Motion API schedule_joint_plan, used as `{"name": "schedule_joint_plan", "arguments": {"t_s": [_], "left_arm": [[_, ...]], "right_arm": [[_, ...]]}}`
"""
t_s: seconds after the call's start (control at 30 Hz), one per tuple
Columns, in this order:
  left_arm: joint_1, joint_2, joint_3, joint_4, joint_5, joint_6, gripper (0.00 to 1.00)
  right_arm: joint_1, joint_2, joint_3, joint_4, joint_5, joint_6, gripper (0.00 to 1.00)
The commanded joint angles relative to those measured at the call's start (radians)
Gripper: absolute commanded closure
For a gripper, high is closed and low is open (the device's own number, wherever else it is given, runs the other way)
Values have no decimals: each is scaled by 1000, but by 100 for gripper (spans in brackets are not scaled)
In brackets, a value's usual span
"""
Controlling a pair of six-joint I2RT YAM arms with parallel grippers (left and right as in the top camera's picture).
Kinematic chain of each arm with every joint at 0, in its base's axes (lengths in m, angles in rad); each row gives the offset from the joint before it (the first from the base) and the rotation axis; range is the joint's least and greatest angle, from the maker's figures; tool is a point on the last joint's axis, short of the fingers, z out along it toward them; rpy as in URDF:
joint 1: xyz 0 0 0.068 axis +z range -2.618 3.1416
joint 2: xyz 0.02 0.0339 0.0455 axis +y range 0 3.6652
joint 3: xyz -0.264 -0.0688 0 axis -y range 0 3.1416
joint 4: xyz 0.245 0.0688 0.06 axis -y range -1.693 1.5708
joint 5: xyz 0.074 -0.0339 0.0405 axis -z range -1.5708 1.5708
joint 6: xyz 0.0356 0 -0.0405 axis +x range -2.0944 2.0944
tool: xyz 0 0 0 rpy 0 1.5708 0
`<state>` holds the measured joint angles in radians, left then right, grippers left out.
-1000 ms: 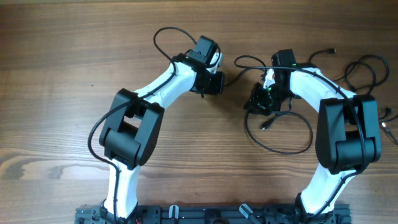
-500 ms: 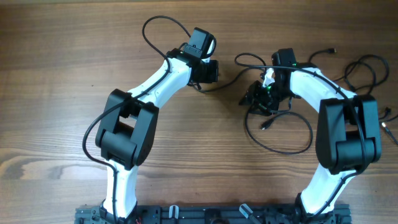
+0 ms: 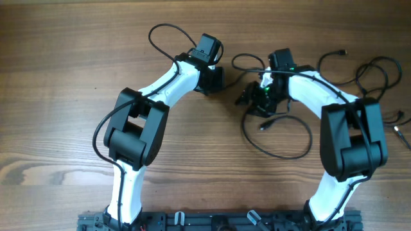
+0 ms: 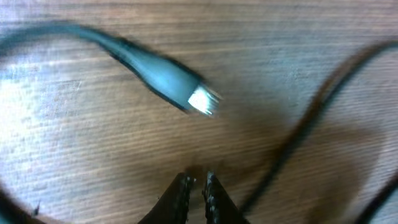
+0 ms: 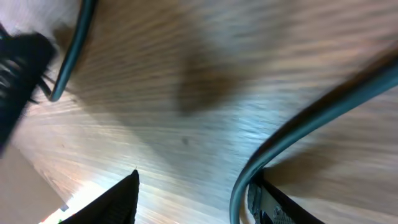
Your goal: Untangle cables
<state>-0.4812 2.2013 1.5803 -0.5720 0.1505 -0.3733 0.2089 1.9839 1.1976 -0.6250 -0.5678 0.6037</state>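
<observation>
Several cables (image 4: 160, 76) loose | wooden table (image 3: 64, 96) | warm brown grain

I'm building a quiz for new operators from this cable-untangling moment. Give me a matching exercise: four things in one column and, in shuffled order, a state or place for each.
Things:
1. left gripper
2. right gripper
3. silver-tipped plug
4. loose cable curls

States or places:
A. at the far right side of the table
B. jaws wide apart
C. lying just ahead of the left gripper
D. jaws almost together, nothing seen between them

Pairs: 1-D, 2-B, 3-C, 4-A.
</observation>
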Motion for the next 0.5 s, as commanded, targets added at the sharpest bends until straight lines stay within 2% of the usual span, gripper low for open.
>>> {"name": "schedule_joint_plan", "arguments": {"t_s": [0.0,0.2,0.47], "left_arm": [[1,18,-5,-39,58,-9,87],[1,19,-5,-135,97,-8,83],[2,19,-5,-273,248,16,81]], "right_arm": [[48,55,-31,68,72,132,40],[93,55,-31,196,85,250,35],[104,55,-31,218,218,368,37]]}}
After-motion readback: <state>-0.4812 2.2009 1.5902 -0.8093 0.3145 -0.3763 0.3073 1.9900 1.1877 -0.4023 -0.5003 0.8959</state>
